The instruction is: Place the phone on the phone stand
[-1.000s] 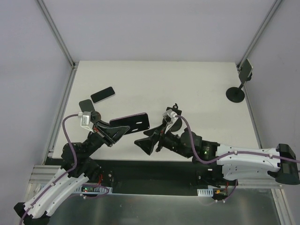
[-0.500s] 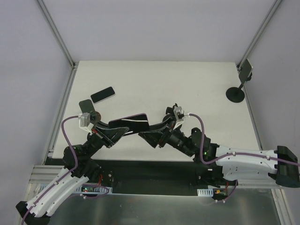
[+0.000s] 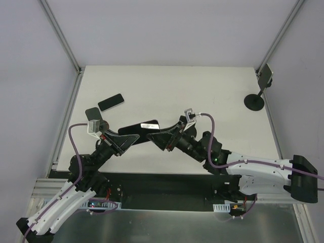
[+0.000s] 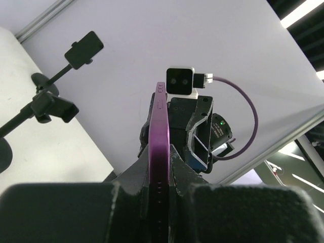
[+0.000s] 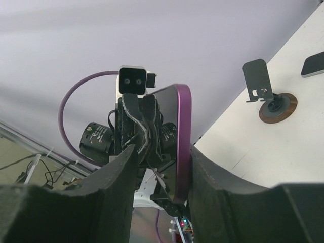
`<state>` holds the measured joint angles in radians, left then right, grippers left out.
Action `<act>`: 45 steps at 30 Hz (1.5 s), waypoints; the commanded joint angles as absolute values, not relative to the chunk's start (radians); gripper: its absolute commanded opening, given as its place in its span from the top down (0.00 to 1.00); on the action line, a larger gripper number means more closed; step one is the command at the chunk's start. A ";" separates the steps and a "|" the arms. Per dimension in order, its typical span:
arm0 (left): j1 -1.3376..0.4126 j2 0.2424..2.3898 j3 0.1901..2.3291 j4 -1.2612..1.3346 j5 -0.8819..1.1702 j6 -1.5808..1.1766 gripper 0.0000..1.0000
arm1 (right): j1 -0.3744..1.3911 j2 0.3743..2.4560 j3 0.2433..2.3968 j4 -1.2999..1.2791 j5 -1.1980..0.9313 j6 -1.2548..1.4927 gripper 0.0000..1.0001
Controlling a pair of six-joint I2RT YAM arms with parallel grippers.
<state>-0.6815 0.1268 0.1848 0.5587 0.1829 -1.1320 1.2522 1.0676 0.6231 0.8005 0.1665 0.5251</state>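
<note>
Held edge-up above the bench (image 3: 202,91), the phone (image 3: 143,126) sits between two arms: the left hand (image 4: 161,164) is clamped on one end, while the right hand (image 5: 163,154) has its fingers spread on either side of the other end, one pad close against the glossy face and the other apart from it. The phone stand (image 3: 254,101) waits well apart at the far right corner, just beside the wall. The likeliest slip comes at the handover: if the left hand lets go before the right has pressed home, the phone would drop to the bench. A grip taken only on the end of so thin and slick a slab could also let it pivot or slide on the way across. At the stand, the flat plate head gives little margin, and a careless nudge might topple the thin pole. A second phone (image 3: 111,102) lies at the far left.
</note>
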 commanded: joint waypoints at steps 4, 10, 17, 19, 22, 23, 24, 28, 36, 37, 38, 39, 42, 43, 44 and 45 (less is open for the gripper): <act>-0.687 0.137 0.259 0.517 0.176 -1.178 1.00 | 1.223 1.140 0.706 0.911 0.094 0.624 0.78; -0.687 0.103 0.362 0.211 0.161 -1.115 0.60 | 1.160 1.134 0.690 0.891 0.054 0.747 0.99; -0.687 0.043 0.570 -0.283 0.075 -0.856 0.05 | 1.036 0.988 0.612 0.610 -0.036 0.882 0.99; -0.687 0.046 0.638 -0.371 0.006 -0.815 0.03 | 0.997 0.936 0.632 0.495 -0.061 0.884 0.99; -0.687 0.098 0.730 -0.489 -0.038 -0.715 0.02 | 0.915 0.901 0.650 0.332 -0.175 0.922 0.99; -0.687 0.121 0.748 -0.512 -0.038 -0.669 0.01 | 0.895 0.896 0.655 0.249 -0.243 0.952 0.99; -0.687 0.176 0.784 -0.529 -0.038 -0.652 0.01 | 0.873 0.891 0.660 0.198 -0.268 0.971 0.99; -0.689 0.343 0.859 -0.557 0.119 -0.565 0.02 | 0.801 0.850 0.600 0.123 -0.318 1.141 0.99; -0.687 0.698 0.943 -0.486 0.524 -0.460 0.04 | 0.796 0.732 0.534 0.138 -0.299 1.308 0.99; -0.687 0.721 0.940 -0.467 0.552 -0.459 0.05 | 0.795 0.732 0.541 0.137 -0.308 1.289 0.99; -0.687 0.756 0.933 -0.430 0.573 -0.462 0.05 | 0.795 0.732 0.548 0.132 -0.333 1.279 0.99; -0.689 0.767 0.925 -0.399 0.618 -0.463 0.04 | 0.795 0.745 0.563 0.133 -0.345 1.264 0.99; -0.687 0.810 0.913 -0.312 0.717 -0.485 0.04 | 0.790 0.790 0.589 0.136 -0.406 1.207 0.99; -0.686 0.822 0.913 -0.292 0.739 -0.500 0.04 | 0.790 0.801 0.592 0.141 -0.440 1.200 0.99; -0.687 0.842 0.910 -0.269 0.753 -0.511 0.04 | 0.788 0.811 0.591 0.159 -0.451 1.197 0.99; -0.687 0.856 0.911 -0.258 0.756 -0.517 0.04 | 0.788 0.821 0.577 0.176 -0.457 1.200 0.99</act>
<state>-0.6815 0.8257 0.9024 -0.4038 0.5987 -0.5045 0.7948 0.7940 0.5270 0.0719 -0.3450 1.1995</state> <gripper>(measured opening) 0.963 0.137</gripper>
